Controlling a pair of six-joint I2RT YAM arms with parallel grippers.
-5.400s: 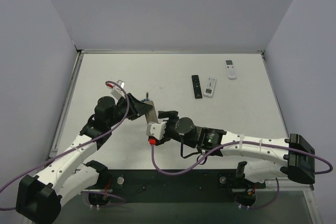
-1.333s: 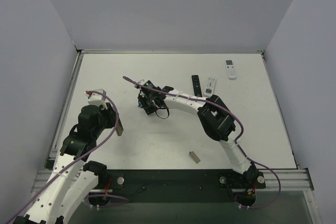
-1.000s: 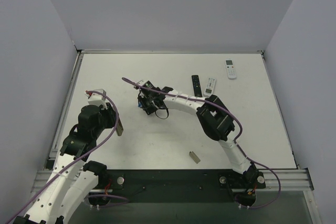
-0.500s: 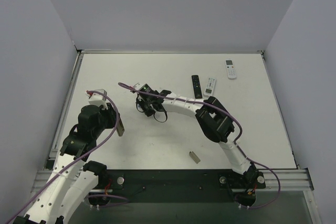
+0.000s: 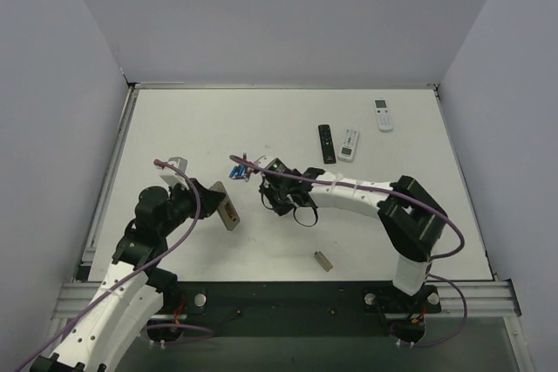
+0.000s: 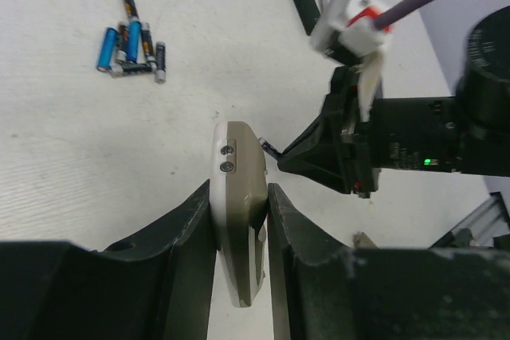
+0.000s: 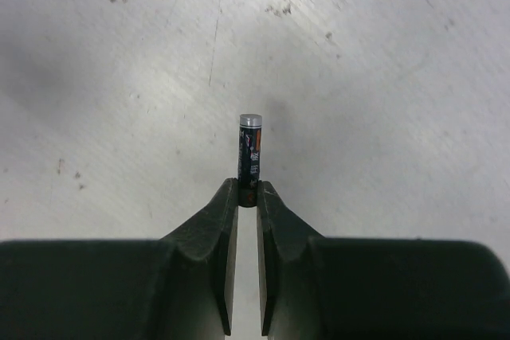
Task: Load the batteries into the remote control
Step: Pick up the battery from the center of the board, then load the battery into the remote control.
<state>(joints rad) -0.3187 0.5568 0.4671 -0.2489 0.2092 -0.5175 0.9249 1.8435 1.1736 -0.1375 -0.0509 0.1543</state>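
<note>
Right arm drawn back from the heap of batteries toward the middle of the surface; left arm swung inward to meet it, carrying its load along. Item one: small oblong remote control (image 6: 237,166) with a grey-tan back, clamped edge-on between the closed fingers of the left pincer (image 6: 241,224) and held off the white surface (image 5: 174,119), left of centre. Its battery recess cannot be made out from the left wrist view. Item two: one dark battery (image 7: 251,149), a thin cylinder with a silver cap, gripped by its lower end in the closed right pincer (image 7: 248,190) and standing out past the fingertips, its tip well below the remote control and off to its right. Item three: loose batteries (image 6: 131,47), blue and dark, bunched together toward the far side of centre. Item four: small tan oblong piece (image 5: 323,260), probably the battery cover, lying alone near the near edge. Item five: slim black remote (image 5: 326,143) and two white remotes (image 5: 349,144) toward the far right corner, not wanted. Handling note: the step in hand is probably seating the dark battery. The recess should face the right pincer squarely, the cylinder should lie parallel to its slot, and the spring end should go in first, pressed gently, since the short grip may let it pivot.
</note>
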